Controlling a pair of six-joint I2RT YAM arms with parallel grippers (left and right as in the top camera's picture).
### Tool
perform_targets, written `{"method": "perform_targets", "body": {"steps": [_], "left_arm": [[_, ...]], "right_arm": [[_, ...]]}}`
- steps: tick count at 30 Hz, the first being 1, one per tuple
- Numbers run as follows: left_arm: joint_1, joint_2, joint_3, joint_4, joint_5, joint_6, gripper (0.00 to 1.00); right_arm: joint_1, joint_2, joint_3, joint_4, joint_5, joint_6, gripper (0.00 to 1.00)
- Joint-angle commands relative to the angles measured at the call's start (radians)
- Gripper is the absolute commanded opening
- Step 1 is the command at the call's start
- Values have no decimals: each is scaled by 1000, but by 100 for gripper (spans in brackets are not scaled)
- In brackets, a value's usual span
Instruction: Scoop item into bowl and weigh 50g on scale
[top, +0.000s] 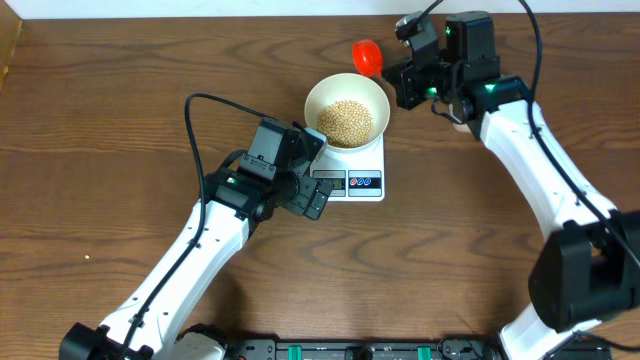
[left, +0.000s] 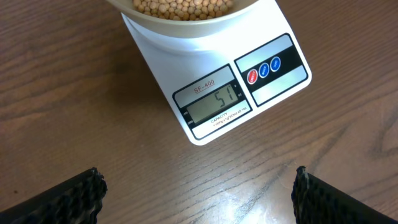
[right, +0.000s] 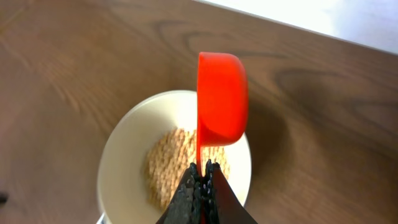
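The white bowl (top: 346, 100) stands on the white scale (top: 362, 183) and holds a heap of tan beans (top: 345, 121). In the left wrist view the scale (left: 273, 87) shows 51 on its display (left: 214, 102), with the bowl (left: 186, 25) and beans (left: 186, 6) at the top edge. My right gripper (right: 202, 171) is shut on the handle of a red scoop (right: 221, 99), held on its side above the bowl (right: 118, 168) and beans (right: 171, 162). The scoop (top: 367, 56) is just beyond the bowl's far rim. My left gripper (left: 199, 193) is open and empty in front of the scale.
The wooden table (top: 100, 120) carries the scale and bowl in view. The left arm (top: 200, 250) stretches from the front edge toward the scale. The right arm (top: 540, 180) runs along the right side.
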Motion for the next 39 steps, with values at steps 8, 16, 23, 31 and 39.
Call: {"method": "perform_targets", "body": {"steps": [8, 16, 23, 31, 39], "left_arm": [[-2, 3, 10, -2, -5, 14, 98], [-2, 3, 10, -3, -6, 14, 98], [-2, 3, 10, -2, -6, 14, 98], [-2, 3, 10, -2, -6, 14, 98], [-2, 3, 10, -3, -6, 14, 98]], "right_arm": [[74, -35, 3, -163, 71, -229, 1], [98, 53, 3, -145, 134, -235, 1], [116, 107, 3, -92, 169, -235, 1], [147, 156, 3, -85, 223, -235, 1], [162, 159, 3, -96, 261, -235, 1]]}}
